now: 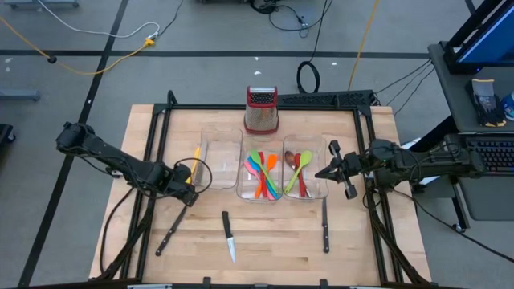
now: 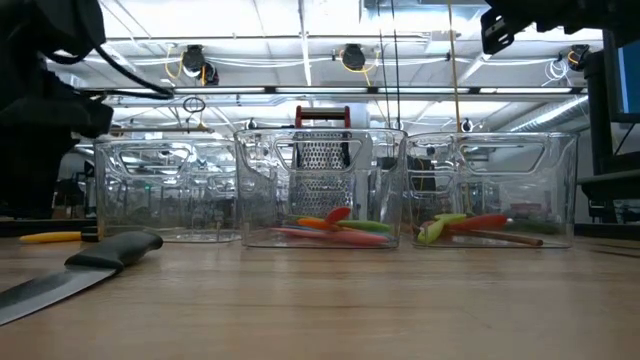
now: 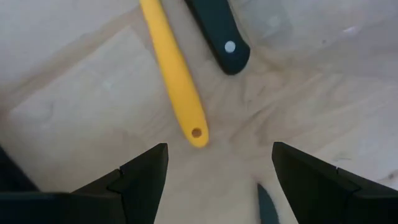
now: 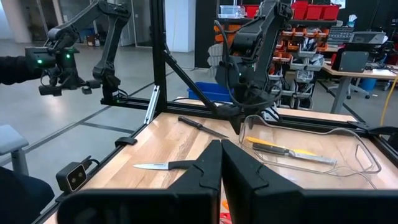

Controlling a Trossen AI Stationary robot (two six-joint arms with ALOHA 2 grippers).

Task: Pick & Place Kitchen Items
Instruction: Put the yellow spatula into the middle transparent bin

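A yellow utensil [image 1: 195, 163] lies on the table beside the left clear bin [image 1: 218, 152], with a black-handled knife [image 3: 217, 30] next to it. My left gripper [image 3: 217, 180] is open just above the yellow handle's holed end [image 3: 196, 132], and also shows in the high view [image 1: 187, 186]. My right gripper [image 4: 221, 180] is shut and empty, raised at the right bin's right side [image 1: 323, 171]. The middle bin [image 1: 261, 172] holds several coloured spoons and spatulas. The right bin [image 1: 303, 171] holds green, red and brown spoons. Other knives lie on the table at the near left [image 1: 173, 229], centre [image 1: 229, 235] and right [image 1: 325, 225].
The steel box grater with a red top [image 1: 261, 110] stands behind the bins. A black frame [image 1: 265, 104] runs around the work area. Bare wood lies along the table's near edge between the knives.
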